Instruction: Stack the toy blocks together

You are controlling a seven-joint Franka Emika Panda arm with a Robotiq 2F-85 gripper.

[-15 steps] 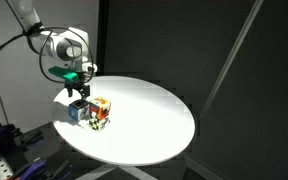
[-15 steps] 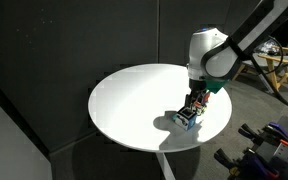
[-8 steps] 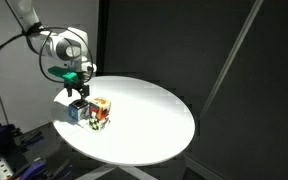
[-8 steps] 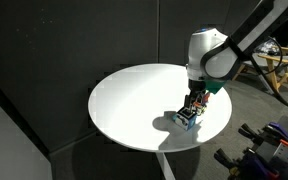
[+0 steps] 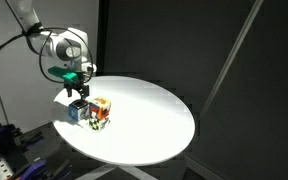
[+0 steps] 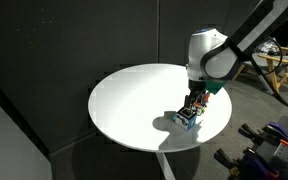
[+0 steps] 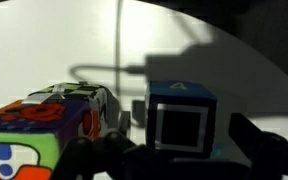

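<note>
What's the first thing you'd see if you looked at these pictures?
The big round white table shines against the dark backdrop, so it catches the eye first. Near its edge sit little colourful toy blocks, with the robot's gripper right over them. Up close in the wrist view, a blue and white block stands beside an orange and green one.

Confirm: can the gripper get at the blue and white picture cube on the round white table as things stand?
Probably yes. The open gripper hangs just above the blue and white picture cube, with nothing between them. The orange-red cube sits close beside, leaving one finger a narrow gap.
</note>
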